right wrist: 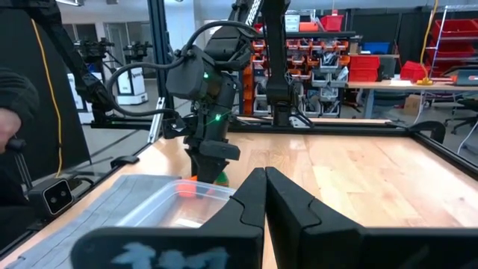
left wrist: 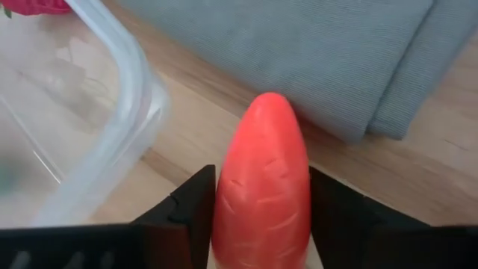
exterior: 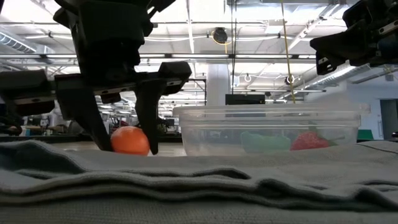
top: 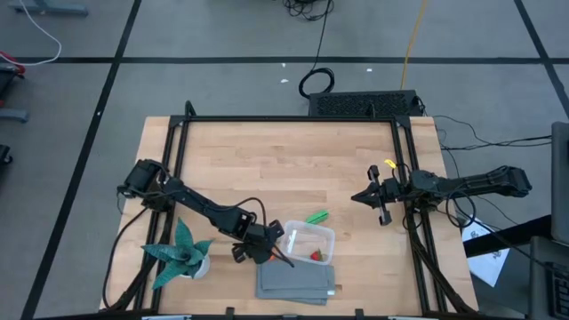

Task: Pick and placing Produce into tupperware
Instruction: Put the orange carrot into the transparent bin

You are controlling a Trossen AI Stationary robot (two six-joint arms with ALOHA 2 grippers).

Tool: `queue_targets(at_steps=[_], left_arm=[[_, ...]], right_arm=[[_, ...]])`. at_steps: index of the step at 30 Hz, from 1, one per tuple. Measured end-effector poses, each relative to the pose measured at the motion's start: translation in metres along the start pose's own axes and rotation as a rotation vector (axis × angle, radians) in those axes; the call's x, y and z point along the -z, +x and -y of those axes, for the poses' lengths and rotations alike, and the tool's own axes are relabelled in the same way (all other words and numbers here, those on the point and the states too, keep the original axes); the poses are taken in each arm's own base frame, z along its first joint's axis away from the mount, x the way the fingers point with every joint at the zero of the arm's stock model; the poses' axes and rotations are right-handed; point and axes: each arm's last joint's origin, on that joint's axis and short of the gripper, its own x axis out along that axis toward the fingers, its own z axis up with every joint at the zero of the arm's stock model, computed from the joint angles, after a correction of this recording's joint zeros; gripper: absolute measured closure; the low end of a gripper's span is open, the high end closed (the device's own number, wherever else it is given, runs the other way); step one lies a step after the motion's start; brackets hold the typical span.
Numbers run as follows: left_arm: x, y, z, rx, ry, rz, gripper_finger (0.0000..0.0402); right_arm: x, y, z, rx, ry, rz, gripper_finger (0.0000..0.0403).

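Left end effector pinching carrot on table just beside tupperware, berry already inside, green pod just outside its far rim, two left; right end effector pressed together, well apart.

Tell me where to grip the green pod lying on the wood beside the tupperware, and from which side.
Take the green pod across its narrow middle, coming straight down from above. It lies flat on the table, long and thin, just outside the tupperware wall, so turn the claw crosswise to its length and keep the fingers clear of that wall. The right claw, idle, looks nearer.
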Motion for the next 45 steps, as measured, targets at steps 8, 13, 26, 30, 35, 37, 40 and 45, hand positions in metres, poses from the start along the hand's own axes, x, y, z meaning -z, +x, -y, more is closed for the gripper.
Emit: queue_targets(at_steps=[8, 13, 26, 30, 35, 37, 40, 45], left_arm=[[0.002, -0.003, -0.003, -0.021, -0.028, -0.002, 0.0227], [0.003, -0.018, -0.01, -0.059, -0.052, 0.003, 0.0225], [0.009, -0.09, -0.035, -0.192, -0.264, 0.138, 0.0226], [0.02, -0.104, -0.042, -0.186, -0.347, 0.161, 0.0226], [0.029, -0.114, -0.055, -0.187, -0.511, 0.255, 0.0225], [0.031, -0.116, -0.061, -0.207, -0.62, 0.302, 0.0225], [0.031, -0.118, -0.071, -0.241, -0.723, 0.375, 0.0225], [0.029, -0.119, -0.075, -0.265, -0.731, 0.421, 0.0225]], right_arm=[[0.0, 0.0, 0.0, 0.0, -0.004, 0.0, 0.0403], [0.0, 0.0, 0.0, 0.0, -0.004, -0.001, 0.0403], [0.0, 0.0, 0.0, 0.0, -0.004, 0.004, 0.0403], [0.0, 0.0, 0.0, 0.0, -0.004, 0.004, 0.0403], [0.0, 0.0, 0.0, 0.0, -0.004, 0.003, 0.0403], [0.0, 0.0, 0.0, 0.0, -0.004, 0.004, 0.0403], [0.0, 0.0, 0.0, 0.0, -0.004, 0.004, 0.0403], [0.0, 0.0, 0.0, 0.0, -0.007, 0.003, 0.0403]])
